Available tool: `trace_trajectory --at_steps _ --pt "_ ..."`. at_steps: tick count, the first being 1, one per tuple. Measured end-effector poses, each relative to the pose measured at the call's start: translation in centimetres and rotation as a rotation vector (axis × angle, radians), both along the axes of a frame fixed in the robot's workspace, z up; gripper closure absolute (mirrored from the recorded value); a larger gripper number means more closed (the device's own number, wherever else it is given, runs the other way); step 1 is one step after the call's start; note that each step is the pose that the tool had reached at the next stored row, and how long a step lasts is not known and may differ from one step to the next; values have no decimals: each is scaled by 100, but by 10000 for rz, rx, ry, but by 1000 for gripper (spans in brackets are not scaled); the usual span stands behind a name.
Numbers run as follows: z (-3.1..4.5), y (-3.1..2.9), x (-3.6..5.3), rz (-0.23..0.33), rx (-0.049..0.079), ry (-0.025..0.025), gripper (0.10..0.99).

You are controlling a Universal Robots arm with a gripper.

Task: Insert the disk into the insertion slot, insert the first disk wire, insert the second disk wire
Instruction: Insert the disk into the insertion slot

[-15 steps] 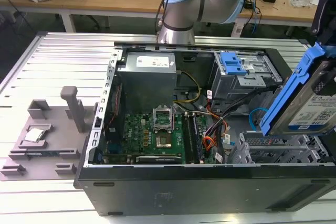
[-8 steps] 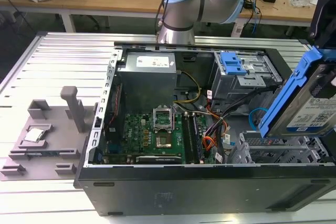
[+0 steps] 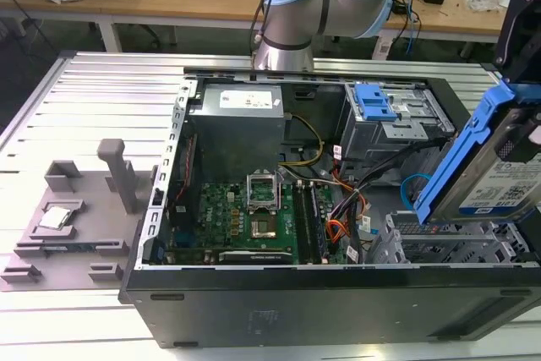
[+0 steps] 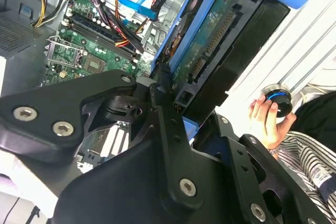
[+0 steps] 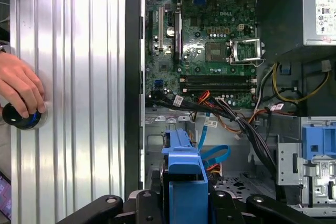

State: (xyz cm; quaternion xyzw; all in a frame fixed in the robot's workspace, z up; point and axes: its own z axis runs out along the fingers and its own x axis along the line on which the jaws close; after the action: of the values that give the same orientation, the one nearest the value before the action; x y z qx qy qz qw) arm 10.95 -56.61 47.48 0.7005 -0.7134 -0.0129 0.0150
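At arm's end: one tool [image 5: 184,203], clamped on the one disk [image 3: 499,177], gripping its blue frame from both sides. Disk is tilted with one end high, at the exterior view's right corner of the case [image 3: 338,314]. Its lower end is just over the low silver slot cage [image 3: 448,249], not seated; can't tell if they touch. Two cages total: that one plus a taller grey cage [image 3: 397,120] with a blue tab. One blue cable [image 5: 212,153] loops inside the case near the board [image 3: 245,217]. One hand [image 5: 21,90] on a black knob [image 5: 21,117] on the worktop [image 3: 101,99]. Disk's outer edge is cut off in the exterior view.
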Motion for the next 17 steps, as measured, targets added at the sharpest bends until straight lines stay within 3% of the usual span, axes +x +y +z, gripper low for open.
trace_trajectory --at_steps 17 --pt "-87 0 0 0 -2 0 718"
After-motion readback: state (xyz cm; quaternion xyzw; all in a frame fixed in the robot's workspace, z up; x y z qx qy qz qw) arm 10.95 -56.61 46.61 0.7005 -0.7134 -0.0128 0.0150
